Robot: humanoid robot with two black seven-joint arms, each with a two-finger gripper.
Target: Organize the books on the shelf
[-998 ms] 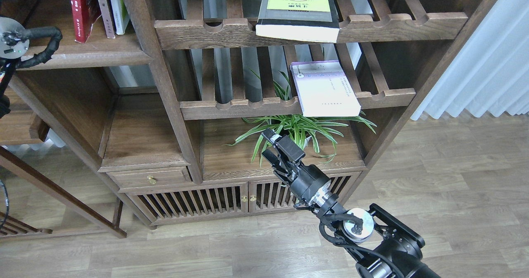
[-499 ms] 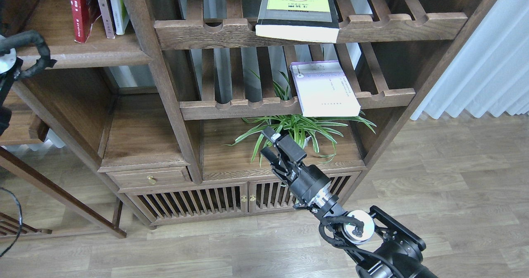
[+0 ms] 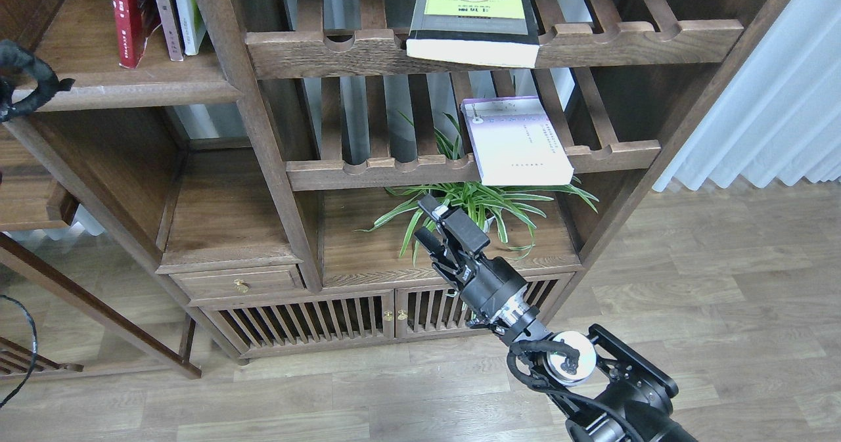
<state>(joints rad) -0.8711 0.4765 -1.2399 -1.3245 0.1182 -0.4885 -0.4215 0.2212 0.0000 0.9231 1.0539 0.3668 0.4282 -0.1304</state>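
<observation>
The red book [image 3: 127, 15] stands upright on the solid dark-brown shelf [image 3: 141, 82] at the upper left, beside two thin pale books [image 3: 177, 12]. The thick black book with a yellow-green panel [image 3: 473, 18] lies flat on the upper slatted rack and overhangs its front rail. The pale lavender-white book [image 3: 516, 141] lies flat on the lower slatted rack and also overhangs. My right gripper [image 3: 428, 224] is open and empty, below and left of the lavender book, in front of a plant. Of my left arm only a black cable loop [image 3: 26, 81] shows; its gripper is out of view.
A green spider plant [image 3: 483, 205] stands on the cabinet top under the lower rack. A drawer [image 3: 240, 282] and slatted cabinet doors [image 3: 309, 324] are below. A white curtain [image 3: 769, 100] hangs at the right. The wooden floor [image 3: 690, 284] lies around the unit.
My left arm has drawn back to the left edge, leaving only its cable in view. My right gripper has risen slightly toward the plant.
</observation>
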